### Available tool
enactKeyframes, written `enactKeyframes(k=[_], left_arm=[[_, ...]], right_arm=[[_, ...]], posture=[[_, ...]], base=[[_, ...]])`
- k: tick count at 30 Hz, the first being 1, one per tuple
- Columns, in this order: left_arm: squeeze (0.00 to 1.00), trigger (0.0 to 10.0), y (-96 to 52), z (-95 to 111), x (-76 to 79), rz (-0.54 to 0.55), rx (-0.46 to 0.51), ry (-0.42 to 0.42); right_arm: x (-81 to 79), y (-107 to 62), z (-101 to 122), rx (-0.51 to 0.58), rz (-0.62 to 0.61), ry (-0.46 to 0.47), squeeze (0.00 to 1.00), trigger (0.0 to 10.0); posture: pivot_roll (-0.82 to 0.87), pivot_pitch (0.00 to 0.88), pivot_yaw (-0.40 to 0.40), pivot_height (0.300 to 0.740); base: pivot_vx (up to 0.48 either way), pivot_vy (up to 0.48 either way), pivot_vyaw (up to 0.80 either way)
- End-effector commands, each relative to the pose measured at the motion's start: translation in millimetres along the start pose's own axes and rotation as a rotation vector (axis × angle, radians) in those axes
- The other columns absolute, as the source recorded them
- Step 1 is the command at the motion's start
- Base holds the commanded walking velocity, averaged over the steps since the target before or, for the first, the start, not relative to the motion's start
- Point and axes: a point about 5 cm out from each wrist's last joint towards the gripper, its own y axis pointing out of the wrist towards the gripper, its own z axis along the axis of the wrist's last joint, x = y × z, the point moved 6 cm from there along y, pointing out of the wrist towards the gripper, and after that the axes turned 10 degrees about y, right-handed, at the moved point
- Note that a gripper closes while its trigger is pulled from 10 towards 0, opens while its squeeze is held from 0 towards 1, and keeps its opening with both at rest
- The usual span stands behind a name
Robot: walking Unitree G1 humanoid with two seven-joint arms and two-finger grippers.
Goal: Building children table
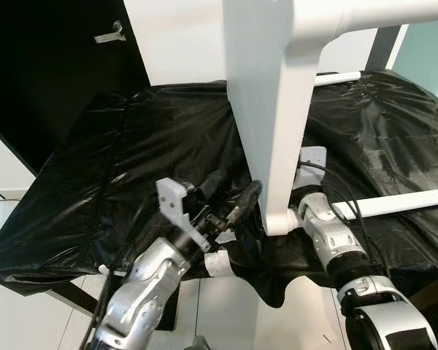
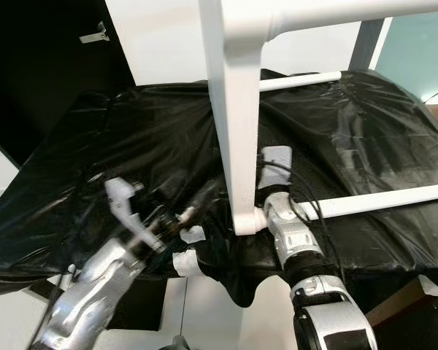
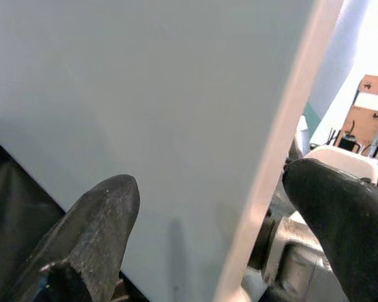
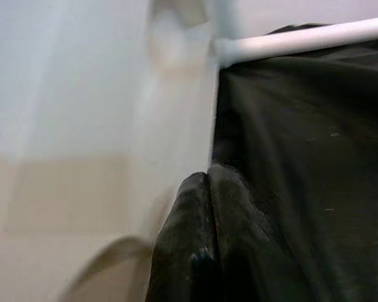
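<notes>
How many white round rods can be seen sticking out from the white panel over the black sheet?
3. One rod at the top of the white panel, one at mid height lying toward the far edge of the black sheet, one near the bottom. Others may be hidden.

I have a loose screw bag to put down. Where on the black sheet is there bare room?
The black plastic sheet is bare across its far left, between the dark wall and the upright white plastic table panel. There is also room on the right between the two white round rails. It is crowded at the panel's foot, where the left tool and right tool meet.
</notes>
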Motion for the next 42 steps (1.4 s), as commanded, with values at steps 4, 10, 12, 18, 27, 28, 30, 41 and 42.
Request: enactKeyframes(k=[4, 10, 12, 18, 27, 28, 30, 41, 42], left_arm=[[0.00, 10.0, 24.7, -11.7, 5.5, -0.074, -0.014, 0.071], [0.00, 10.0, 52.3, -21.2, -23.4, 0.116, -0.103, 0.214], [0.00, 10.0, 57.1, -28.0, -34.6, 0.185, -0.167, 0.305], [0.00, 10.0, 31.6, -43.3, -110.0, 0.618, -0.362, 0.414], [0.00, 10.0, 11.4, -21.3, -148.7, 0.879, -0.334, 0.429], [0.00, 10.0, 19.2, -19.8, -142.7, 0.841, -0.292, 0.380], [0.00, 10.0, 30.1, -15.5, -133.0, 0.789, -0.224, 0.317], [0.00, 10.0, 34.2, -5.6, -127.2, 0.761, -0.132, 0.288], [0.00, 10.0, 35.4, -5.9, -126.6, 0.768, -0.131, 0.288]], right_arm=[[-26.6, -2.7, -11.1, -0.016, 0.130, 0.034, 0.00, 0.0], [-29.9, -12.7, -19.7, -0.006, 0.132, 0.014, 0.00, 0.2], [-24.8, -13.0, -11.7, 0.033, 0.086, -0.021, 0.00, 10.0], [4.7, -32.4, 14.5, 0.146, -0.050, -0.018, 0.00, 10.0], [73.8, -105.1, 32.1, 0.204, -0.366, -0.001, 0.00, 10.0], [84.1, -105.2, 35.6, 0.204, -0.399, 0.032, 0.00, 10.0], [99.1, -98.3, 39.0, 0.192, -0.443, 0.102, 0.00, 10.0], [24.7, -69.5, -38.8, -0.303, -0.069, -0.041, 0.00, 10.0], [26.6, -70.4, -38.8, -0.312, -0.070, -0.044, 0.00, 10.0]], posture=[[0.15, 0.000, 0.056, 0.740], [0.13, 0.000, 0.072, 0.740], [0.13, 0.000, 0.072, 0.740], [0.12, 0.000, 0.075, 0.740], [0.10, 0.000, 0.071, 0.740], [0.08, 0.000, 0.076, 0.740], [0.08, 0.000, 0.076, 0.740], [0.12, 0.000, 0.055, 0.740], [0.12, 0.000, 0.055, 0.740]], base=[[0.000, 0.000, 0.00], [0.000, 0.000, 0.00], [0.000, 0.000, 0.00], [0.000, 0.000, 0.00], [0.000, 0.000, 0.00], [0.000, 0.000, 0.00], [0.000, 0.000, 0.00], [0.000, 0.000, 0.00], [0.000, 0.000, 0.00]])
